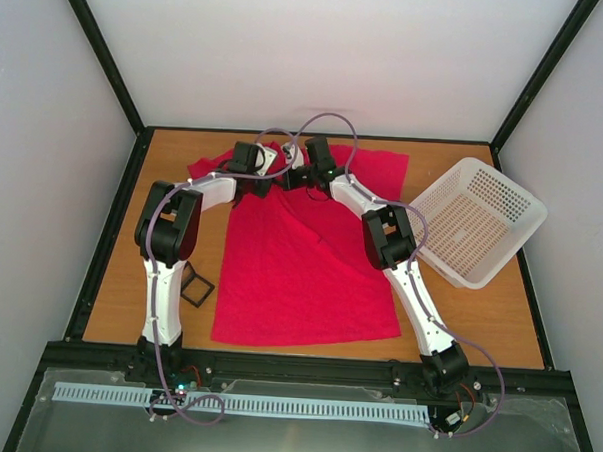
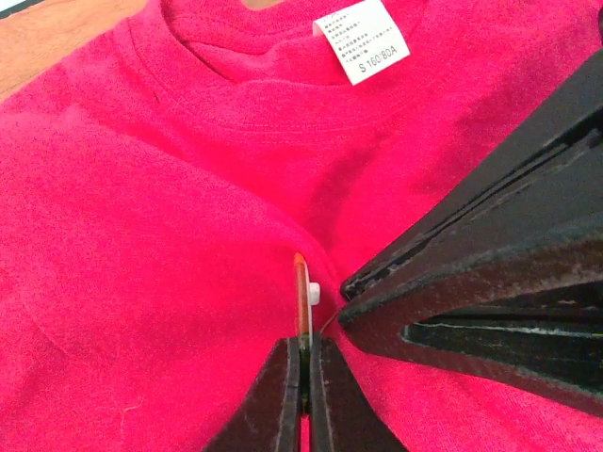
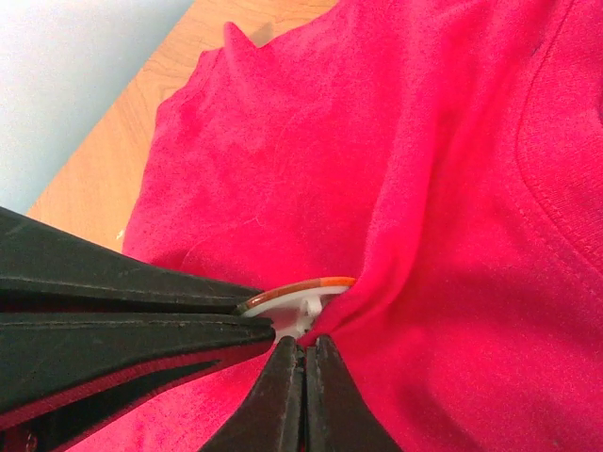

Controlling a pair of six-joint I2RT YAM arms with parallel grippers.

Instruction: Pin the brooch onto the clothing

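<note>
The red T-shirt [image 1: 299,276] lies flat on the table, its white neck label [image 2: 361,38] at the far end. My left gripper [image 2: 306,353] is shut on the brooch [image 2: 303,292], a thin pale disc with an orange rim, held edge-on against the chest cloth below the collar. The brooch's white back stud [image 3: 303,315] faces my right gripper [image 3: 303,348], which is shut on a raised fold of the shirt [image 3: 443,245] right beside the stud. The two grippers meet tip to tip just below the collar in the top view, left [image 1: 280,167] and right [image 1: 298,174].
A white perforated basket [image 1: 477,219] stands at the right of the table. A small black frame-like case [image 1: 197,287] lies left of the shirt's hem by the left arm. Bare wooden table [image 1: 478,314] shows around the shirt.
</note>
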